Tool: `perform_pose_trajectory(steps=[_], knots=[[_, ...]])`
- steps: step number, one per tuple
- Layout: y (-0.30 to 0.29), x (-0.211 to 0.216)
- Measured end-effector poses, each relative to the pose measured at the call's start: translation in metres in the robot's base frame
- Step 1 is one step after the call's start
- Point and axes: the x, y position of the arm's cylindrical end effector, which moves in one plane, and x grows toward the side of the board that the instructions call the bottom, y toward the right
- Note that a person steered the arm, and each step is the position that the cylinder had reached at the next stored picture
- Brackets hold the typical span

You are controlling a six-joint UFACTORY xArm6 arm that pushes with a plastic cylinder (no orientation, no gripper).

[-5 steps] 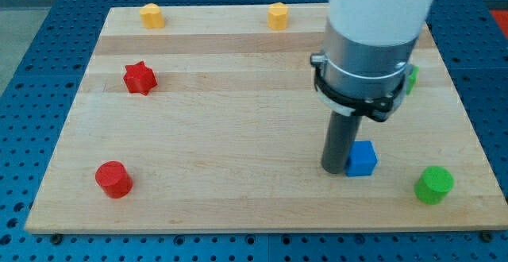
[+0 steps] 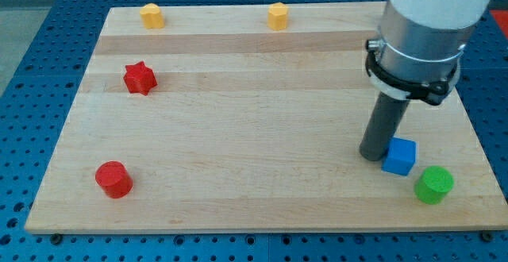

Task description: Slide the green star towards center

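The green star does not show in this view; the arm's wide body at the view's upper right covers the spot where a green edge showed before. My tip rests on the board at the view's lower right. It touches the left side of a blue cube. A green cylinder stands just to the lower right of the cube, near the board's bottom right corner.
A red star lies at the left. A red cylinder stands at the lower left. Two yellow blocks sit along the top edge. The wooden board ends just right of the green cylinder.
My tip has slid to the view's right and pushed the blue cube with it, closer to the green cylinder. The arm now hides the green edge seen earlier.
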Motion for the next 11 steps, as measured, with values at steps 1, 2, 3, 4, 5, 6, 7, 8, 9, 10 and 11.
perform_pose_trajectory(steps=[1,2,3,4,5,6,7,8,9,10,11], knots=[[0.008,0.0],[-0.005,-0.004],[-0.022,0.001],[-0.02,0.014],[-0.015,0.017],[-0.007,0.016],[0.011,0.016],[0.025,0.016],[0.025,0.014],[0.025,0.013],[-0.007,0.0]])
